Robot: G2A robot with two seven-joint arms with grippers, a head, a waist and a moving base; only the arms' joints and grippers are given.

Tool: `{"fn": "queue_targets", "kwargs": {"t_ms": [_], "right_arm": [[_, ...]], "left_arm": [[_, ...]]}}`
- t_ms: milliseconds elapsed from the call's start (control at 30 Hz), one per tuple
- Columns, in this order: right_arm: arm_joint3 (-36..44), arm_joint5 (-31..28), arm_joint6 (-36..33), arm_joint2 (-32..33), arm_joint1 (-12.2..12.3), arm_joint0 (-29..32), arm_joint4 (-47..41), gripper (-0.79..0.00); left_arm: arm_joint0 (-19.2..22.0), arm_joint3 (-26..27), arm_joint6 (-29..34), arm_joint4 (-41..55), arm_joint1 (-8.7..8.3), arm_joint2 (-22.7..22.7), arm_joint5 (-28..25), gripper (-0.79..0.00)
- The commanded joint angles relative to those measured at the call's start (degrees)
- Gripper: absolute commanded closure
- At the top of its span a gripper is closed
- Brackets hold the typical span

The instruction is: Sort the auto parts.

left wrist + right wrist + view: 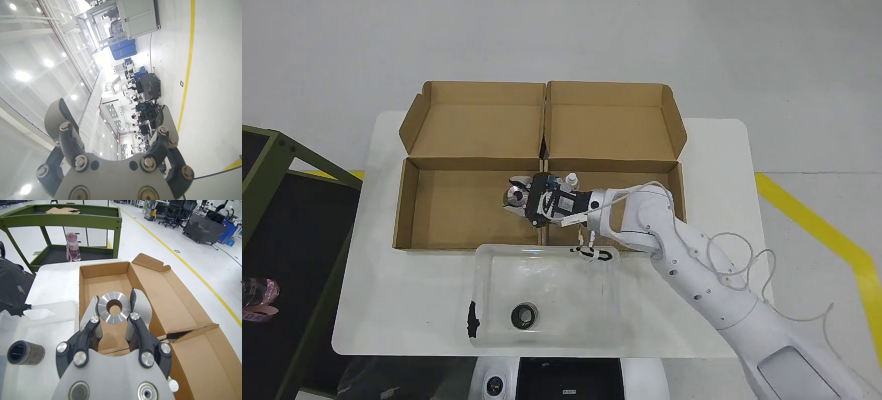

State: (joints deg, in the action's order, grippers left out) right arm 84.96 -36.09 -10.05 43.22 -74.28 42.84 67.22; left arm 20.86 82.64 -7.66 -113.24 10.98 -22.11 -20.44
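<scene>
A: Step in hand?

B: Carrying to the drop, most likely. Right tool (114, 298) pinching a metal ring (122, 303) by its rim, over the floor of the left cardboard box (105, 283), near the end next to the right box (612, 135). Not touching the cardboard but well above it.

A: Next move?

B: At a guess, lower a long way, hold the ring steady, then spread the fingers and let go, low enough to avoid a bounce. After that, on to the clear bin (642, 300) on the desk (722, 160) for the cylindrical bearing (25, 352) left inside.

A: Pointing of the ring?

B: Flat face and bore turned toward the wrist camera, tilted rather than level. No real long axis — wide across the diameter, short along the bore. Gripped across the diameter.

A: Left tool (113, 106)?

B: Spread wide, nothing between the fingers — aimed off into the room, away from the desk.
</scene>
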Motion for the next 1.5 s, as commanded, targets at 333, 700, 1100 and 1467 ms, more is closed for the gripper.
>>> {"fn": "queue_targets", "kwargs": {"t_ms": [333, 700, 1100, 1467], "right_arm": [[-12.30, 3.38, -4.59, -6.99, -4.94, -9.25, -2.32, 0.000], [-22.62, 5.55, -8.31, -12.03, -9.71, -14.61, -3.29, 0.000], [-31.27, 6.18, -10.11, -14.75, -13.66, -17.48, -3.13, -0.037], [-35.48, 6.01, -10.63, -15.44, -16.06, -18.71, -1.81, -0.271]], "left_arm": [[0.00, 0.00, 0.00, 0.00, 0.00, 0.00, 0.00, -0.785], [0.00, 0.00, 0.00, 0.00, 0.00, 0.00, 0.00, -0.785], [0.00, 0.00, 0.00, 0.00, 0.00, 0.00, 0.00, -0.785], [0.00, 0.00, 0.00, 0.00, 0.00, 0.00, 0.00, -0.785]]}}
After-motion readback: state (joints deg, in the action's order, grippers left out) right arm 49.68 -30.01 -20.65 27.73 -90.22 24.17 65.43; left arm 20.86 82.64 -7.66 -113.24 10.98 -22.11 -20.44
